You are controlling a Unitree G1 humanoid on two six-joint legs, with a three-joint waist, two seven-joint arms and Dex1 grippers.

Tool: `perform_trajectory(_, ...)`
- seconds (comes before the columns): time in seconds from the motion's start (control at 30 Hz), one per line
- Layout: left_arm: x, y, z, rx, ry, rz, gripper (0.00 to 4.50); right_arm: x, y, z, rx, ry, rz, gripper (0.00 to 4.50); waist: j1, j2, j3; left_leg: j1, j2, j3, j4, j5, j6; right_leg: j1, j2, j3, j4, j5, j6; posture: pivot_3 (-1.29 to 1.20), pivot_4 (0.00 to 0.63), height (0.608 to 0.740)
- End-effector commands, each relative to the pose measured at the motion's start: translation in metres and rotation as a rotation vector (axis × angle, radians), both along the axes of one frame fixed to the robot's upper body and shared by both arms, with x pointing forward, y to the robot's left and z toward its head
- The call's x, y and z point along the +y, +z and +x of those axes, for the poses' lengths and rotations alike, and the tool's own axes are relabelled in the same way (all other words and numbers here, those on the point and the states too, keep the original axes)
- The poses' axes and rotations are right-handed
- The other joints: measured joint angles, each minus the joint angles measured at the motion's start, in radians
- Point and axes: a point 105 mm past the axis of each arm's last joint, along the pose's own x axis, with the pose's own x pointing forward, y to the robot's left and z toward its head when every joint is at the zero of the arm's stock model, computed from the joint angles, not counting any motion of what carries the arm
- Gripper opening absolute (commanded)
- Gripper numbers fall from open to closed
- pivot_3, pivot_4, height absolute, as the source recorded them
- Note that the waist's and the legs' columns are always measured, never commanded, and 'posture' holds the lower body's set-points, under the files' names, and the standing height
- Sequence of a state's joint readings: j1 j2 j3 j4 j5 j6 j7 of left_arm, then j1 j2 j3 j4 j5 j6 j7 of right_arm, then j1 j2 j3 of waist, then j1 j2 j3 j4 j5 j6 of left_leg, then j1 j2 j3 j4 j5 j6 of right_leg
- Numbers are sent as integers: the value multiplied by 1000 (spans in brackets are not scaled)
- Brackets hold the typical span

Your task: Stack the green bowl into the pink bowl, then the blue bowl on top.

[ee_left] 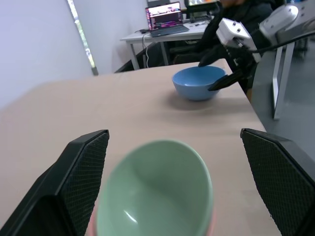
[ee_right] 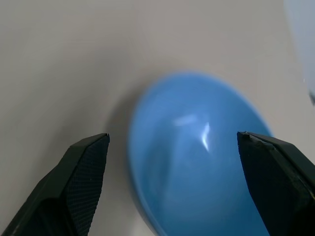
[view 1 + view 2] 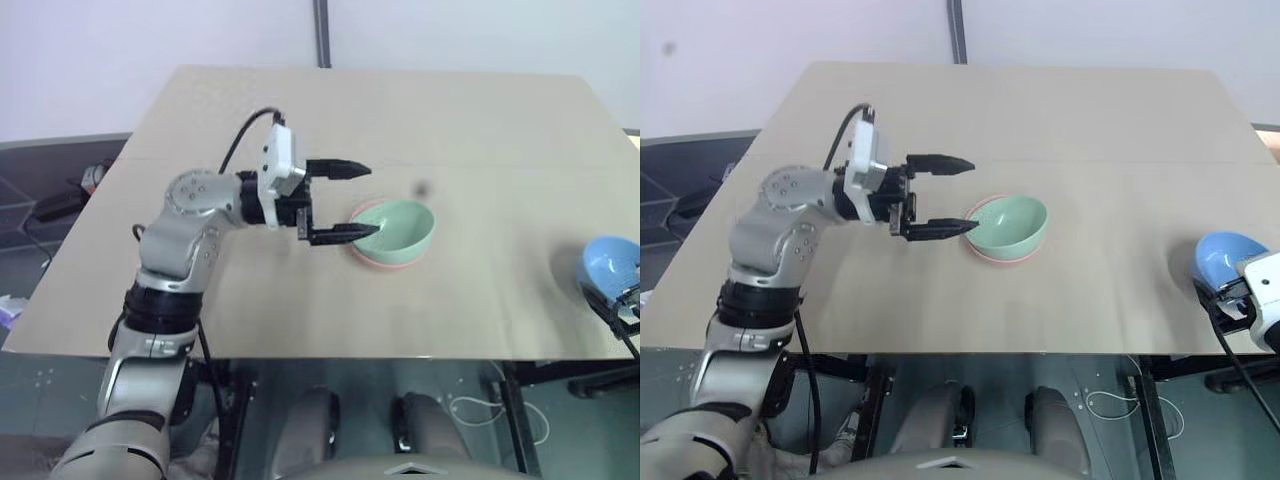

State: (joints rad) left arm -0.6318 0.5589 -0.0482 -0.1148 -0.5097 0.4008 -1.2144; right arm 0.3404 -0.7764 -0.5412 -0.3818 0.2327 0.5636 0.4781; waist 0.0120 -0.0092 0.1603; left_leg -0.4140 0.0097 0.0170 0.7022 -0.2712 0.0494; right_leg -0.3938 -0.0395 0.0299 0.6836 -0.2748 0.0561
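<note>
so, the table (image 3: 300,300) first, pale and broad under both my arms, with a thin seam running across it behind the bowls. out past its far corner, in my left wrist view, stands another desk with an open laptop (image 1: 165,15) on it.

my left gripper (image 3: 345,200) hangs level just beside the stacked pair, fingers spread wide with nothing between them; the lower fingertip looks to lie right at the near rim, though i cannot tell if it touches. the green bowl (image 3: 398,230) sits nested in the pink bowl (image 3: 372,259) near the middle of the table, tilted a little instead of seated flat, with only a sliver of pink rim peeking out beneath it. that half of the job looks done to me.

my right gripper (image 2: 172,184) is down at the right edge of the table, fingers spread wide on either side of the blue bowl (image 3: 1222,258), not yet pinching it. this bowl stands upright, well apart from the other two and close to the table edge (a clumsy nudge could push it off).

i judge these bowls light, stiff and slick, glossy enough to slide out of a lazy grip, and likely to chip if dropped. the rim is the place to take hold: one finger inside the wall, one outside, pinched firmly. then i would lift it straight up and carry it level, so it settles squarely into the green one.
</note>
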Motion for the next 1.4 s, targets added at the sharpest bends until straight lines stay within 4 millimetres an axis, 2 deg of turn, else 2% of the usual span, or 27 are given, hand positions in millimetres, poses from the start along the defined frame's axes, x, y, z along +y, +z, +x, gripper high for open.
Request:
perform_trajectory(0.03,6,6,-21,14,-68,-37,4487,-16,-5,5,69,-68,-13,4500,-1,0,0,0,0,0,0,0,0,0,0,0,0,0,0,0,150,740)
perform_trajectory(0.1,9,9,-27,17,-104,-76,4487,-22,-8,8,91,-93,-5,4500,-1,0,0,0,0,1,0,0,0,0,0,1,0,0,0,0,150,740)
perform_trajectory(0.23,17,15,-37,31,-171,-128,4487,-22,-14,18,106,-69,7,4500,0,0,0,0,0,1,0,0,0,0,0,1,-1,0,0,0,150,740)
perform_trajectory(0.27,19,14,-38,37,-174,-126,4500,-22,-14,21,102,-68,9,4105,0,0,0,0,0,1,0,0,0,0,0,1,-1,0,0,0,150,740)
perform_trajectory(0.33,21,11,-40,49,-176,-121,4500,-21,-14,27,97,-57,7,3691,-1,0,0,0,0,1,0,0,0,0,0,1,-1,0,0,0,150,740)
perform_trajectory(0.37,21,9,-41,53,-172,-118,4500,-18,-12,30,90,-38,1,3691,1,1,0,0,0,2,0,0,0,0,0,1,-1,0,0,0,150,740)
perform_trajectory(0.4,22,7,-41,57,-168,-117,4500,-15,-10,32,81,-17,-7,3091,1,1,0,0,0,2,-1,0,0,0,0,1,-1,0,0,0,150,740)
perform_trajectory(0.43,22,5,-41,57,-161,-114,4500,-13,-8,34,74,-4,-15,3045,0,1,0,0,0,1,-1,0,0,0,0,1,-2,0,0,0,150,740)
perform_trajectory(0.53,22,-1,-39,54,-133,-111,4500,-7,-2,40,52,52,-71,1756,-3,1,0,0,0,2,-1,0,0,0,0,2,-2,0,0,0,150,740)
perform_trajectory(0.77,23,-3,-26,30,-22,-166,4500,21,17,54,-26,178,-111,1756,-1,1,0,0,0,2,-1,0,0,0,0,2,-3,0,0,0,150,740)
perform_trajectory(0.87,23,-6,-26,28,0,-170,4500,23,17,58,-19,169,-93,1756,-1,1,0,0,0,2,-1,0,0,0,0,1,-3,0,0,0,150,740)
perform_trajectory(0.9,23,-7,-26,26,3,-168,4500,20,14,59,-9,154,-84,1331,-1,1,0,0,0,2,-1,0,0,0,0,2,-3,0,0,0,150,740)
perform_trajectory(0.93,23,-8,-27,25,6,-166,4500,15,9,59,7,132,-81,1157,-1,1,0,0,0,2,-1,0,0,0,0,2,-3,0,0,0,150,740)
perform_trajectory(1.0,23,-8,-27,23,13,-166,4500,5,2,59,30,96,-78,333,1,1,0,0,0,2,-2,0,0,0,0,1,-4,0,0,0,150,740)
perform_trajectory(1.03,24,-7,-27,21,18,-166,4500,0,-1,59,38,82,-91,111,2,1,0,0,0,2,-2,0,0,0,0,1,-4,0,0,0,150,740)
perform_trajectory(1.17,26,-7,-26,23,38,-166,4500,2,2,61,21,104,-123,111,0,1,0,0,0,2,-2,0,0,0,-1,1,-4,0,0,0,150,740)
perform_trajectory(1.23,27,-8,-24,22,56,-167,4500,17,12,64,-19,176,-130,111,-1,1,0,0,0,2,-2,0,0,0,-1,1,-4,0,0,0,150,740)
perform_trajectory(1.3,30,-8,-21,21,88,-180,4500,53,33,69,-106,327,-103,111,-4,2,0,0,0,2,-2,0,0,0,-1,1,-4,0,0,0,150,740)
perform_trajectory(1.4,33,-9,-17,21,139,-199,4500,122,72,70,-260,593,-4,111,-24,3,1,0,1,2,-3,0,0,-1,0,2,-3,0,0,0,150,740)
